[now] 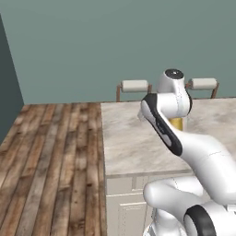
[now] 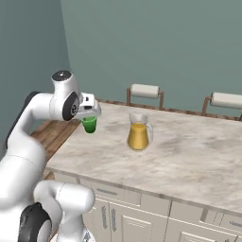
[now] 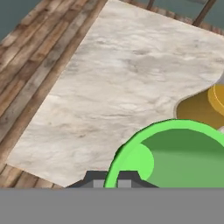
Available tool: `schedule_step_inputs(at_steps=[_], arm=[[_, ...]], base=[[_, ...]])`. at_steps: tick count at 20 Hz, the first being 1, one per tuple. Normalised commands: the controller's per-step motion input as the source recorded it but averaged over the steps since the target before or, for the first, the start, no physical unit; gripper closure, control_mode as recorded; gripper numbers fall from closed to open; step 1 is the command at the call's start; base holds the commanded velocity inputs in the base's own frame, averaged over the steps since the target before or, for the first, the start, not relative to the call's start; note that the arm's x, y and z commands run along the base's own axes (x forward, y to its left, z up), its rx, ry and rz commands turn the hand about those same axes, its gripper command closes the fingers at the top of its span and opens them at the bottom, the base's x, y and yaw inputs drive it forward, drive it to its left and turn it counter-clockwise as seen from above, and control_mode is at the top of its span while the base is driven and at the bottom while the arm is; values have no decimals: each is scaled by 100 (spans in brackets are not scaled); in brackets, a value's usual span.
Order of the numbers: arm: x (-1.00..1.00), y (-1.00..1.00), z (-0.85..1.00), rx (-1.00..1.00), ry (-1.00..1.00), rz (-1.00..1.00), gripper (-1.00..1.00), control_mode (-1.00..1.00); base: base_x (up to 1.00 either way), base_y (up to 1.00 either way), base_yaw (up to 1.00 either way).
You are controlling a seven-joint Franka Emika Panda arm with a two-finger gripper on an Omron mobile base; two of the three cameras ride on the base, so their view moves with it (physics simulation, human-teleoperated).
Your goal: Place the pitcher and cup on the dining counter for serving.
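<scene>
1. Jaws are clamped on the small bright-green tapered cup, which is held by the gripper just above the beige marbled stone dining counter.
2. Well right of it, the golden-yellow pitcher is seen standing upright on the slab.

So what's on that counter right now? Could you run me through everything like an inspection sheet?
Surface: beige marbled counter over cream cabinets, bare apart from the pitcher.
Job's things: yellow pitcher stands upright on the counter; green cup is held above the counter's left end, not yet set down, apart from the pitcher.
Clutter: nothing seen.
Grippers: gripper shut on the cup's rim; the hand view looks down into the cup.
Cables: nothing seen.
Surroundings: two stools at the counter's far side, plank floor to the left, grey-green wall behind.
</scene>
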Motion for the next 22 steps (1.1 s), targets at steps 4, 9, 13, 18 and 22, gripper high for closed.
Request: schedule_step_inputs(at_steps=[4, 9, 13, 18, 22], arm=[[53, 13, -47, 0, 25, -10, 100, -100], [79, 8, -56, -4, 18, -10, 100, -100], [67, 1, -48, -3, 18, -7, 100, -100], [43, 0, -45, 0, 11, -2, 100, -100], [25, -7, -49, 0, 3, -3, 100, -100]], base=[[0, 0, 0], [0, 0, 0], [0, 0, 0], [0, 0, 0], [0, 0, 0]])
